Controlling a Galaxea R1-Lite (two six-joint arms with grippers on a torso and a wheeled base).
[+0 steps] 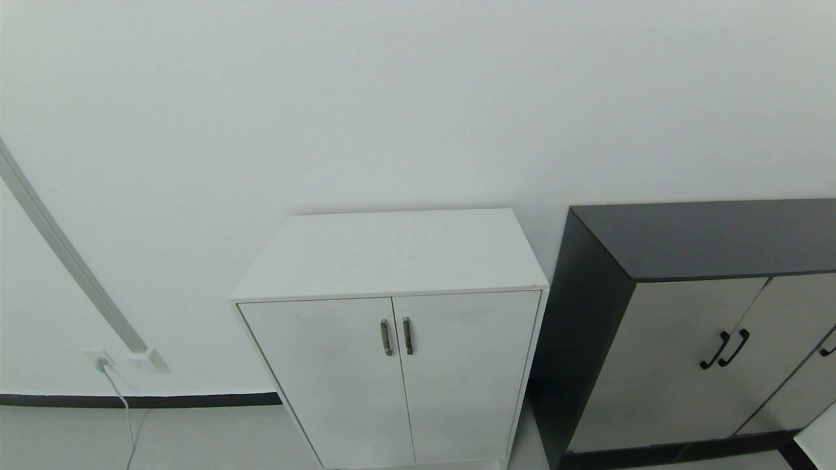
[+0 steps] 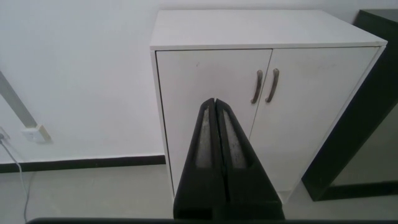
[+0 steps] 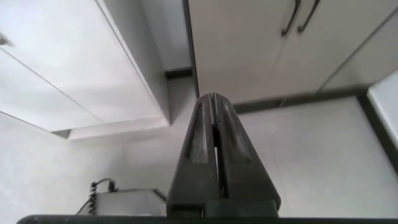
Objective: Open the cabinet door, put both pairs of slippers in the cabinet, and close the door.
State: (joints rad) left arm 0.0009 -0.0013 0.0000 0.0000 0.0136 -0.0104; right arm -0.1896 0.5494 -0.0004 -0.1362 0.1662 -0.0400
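A white two-door cabinet [image 1: 392, 339] stands against the wall with both doors closed; two metal handles [image 1: 396, 336] meet at the centre seam. In the left wrist view the same cabinet [image 2: 267, 93] faces me, and my left gripper [image 2: 216, 102] is shut with nothing in it, held some way in front of the left door. My right gripper [image 3: 213, 98] is also shut and empty, hanging above the floor near the gap between the white cabinet's side [image 3: 81, 68] and the dark cabinet [image 3: 280, 43].
A dark cabinet [image 1: 692, 326] with grey doors and black handles stands right beside the white one. At the left, a wall socket with a plugged cable [image 1: 104, 362] and a slanted conduit [image 1: 65, 254] sit near the floor. Grey floor [image 3: 311, 162] lies open below.
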